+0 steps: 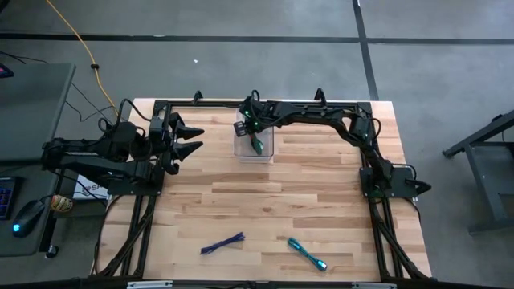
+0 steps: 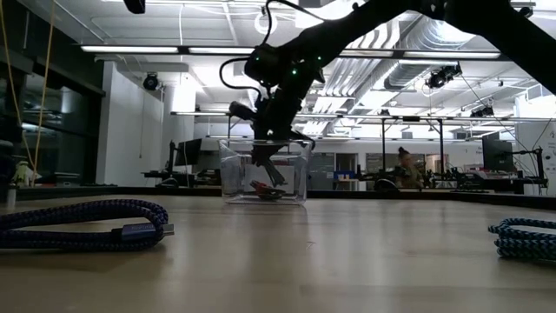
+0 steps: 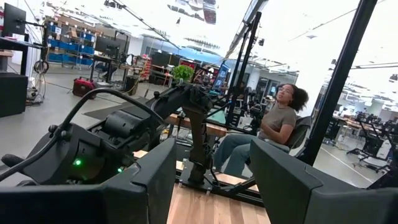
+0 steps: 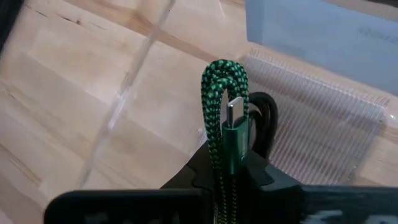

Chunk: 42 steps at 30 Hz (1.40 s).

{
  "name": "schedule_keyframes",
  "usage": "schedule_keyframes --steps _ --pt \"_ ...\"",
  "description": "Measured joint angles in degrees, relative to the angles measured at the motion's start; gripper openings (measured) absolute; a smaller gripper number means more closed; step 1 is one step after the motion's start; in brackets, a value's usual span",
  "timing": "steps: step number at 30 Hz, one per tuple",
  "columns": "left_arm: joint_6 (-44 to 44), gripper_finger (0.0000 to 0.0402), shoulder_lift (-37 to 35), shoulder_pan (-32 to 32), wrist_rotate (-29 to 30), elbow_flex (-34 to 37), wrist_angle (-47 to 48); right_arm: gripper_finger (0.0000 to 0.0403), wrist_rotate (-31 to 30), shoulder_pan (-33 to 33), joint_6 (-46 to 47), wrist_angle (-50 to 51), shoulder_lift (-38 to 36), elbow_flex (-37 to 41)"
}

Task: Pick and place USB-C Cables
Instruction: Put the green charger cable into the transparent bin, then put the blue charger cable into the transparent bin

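Note:
My right gripper [image 1: 255, 141] reaches down into a clear box [image 1: 241, 151] near the table's far edge and is shut on the green cable bundle [image 4: 224, 81]. Under it in the box lies a red-and-black cable [image 2: 265, 190], whose black loop [image 4: 268, 115] shows behind the green one. The purple cable [image 1: 222, 244] and the teal cable [image 1: 307, 254] lie flat near the table's near edge. My left gripper [image 1: 189, 136] hovers open to the left of the box, touching nothing. My right gripper [image 4: 225, 167] pinches the folded green bundle between its two fingers, close to the metal plug [image 4: 234, 118]. The looped end [image 4: 222, 70] sticks out past the fingertips. The fingers come from above, pointing down into the box [image 2: 271, 169]. Whether the loop touches the box floor cannot be told.
The clear box [image 2: 234, 178] has upright walls around my right gripper. Bare wood spreads across the table's middle [image 1: 265, 201]. A yellow cord [image 1: 80, 44] runs over the floor beyond the table's far left corner. A seated person [image 3: 273, 124] is in the room behind.

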<state>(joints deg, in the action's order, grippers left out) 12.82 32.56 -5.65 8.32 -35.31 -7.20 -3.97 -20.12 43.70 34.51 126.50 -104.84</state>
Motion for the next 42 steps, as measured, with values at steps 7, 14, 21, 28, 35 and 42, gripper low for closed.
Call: schedule_keyframes --steps 7,14,21,28,35,42 --pt "0.0 0.0186 0.0 0.0 0.0 0.0 0.0 0.0021 0.1 0.3 0.0 0.2 0.0 0.0" --pt "0.0 0.0186 0.0 0.0 0.0 0.0 0.0 0.0038 0.1 0.3 0.0 0.3 0.0 0.0" --pt "0.0 0.0186 0.0 0.0 0.0 0.0 0.0 0.0064 0.1 0.3 2.8 2.5 0.0 0.0" --pt "0.0 0.0186 0.0 0.0 0.0 0.0 0.0 0.0092 0.1 0.3 2.8 2.6 -0.1 0.0" --pt "0.0 0.0186 0.0 0.0 0.0 0.0 0.0 0.0155 0.7 0.3 2.8 2.6 -0.1 0.0" --pt "0.0 0.0186 0.0 0.0 0.0 0.0 0.0 0.0229 1.3 0.3 2.4 2.6 -0.3 0.0"
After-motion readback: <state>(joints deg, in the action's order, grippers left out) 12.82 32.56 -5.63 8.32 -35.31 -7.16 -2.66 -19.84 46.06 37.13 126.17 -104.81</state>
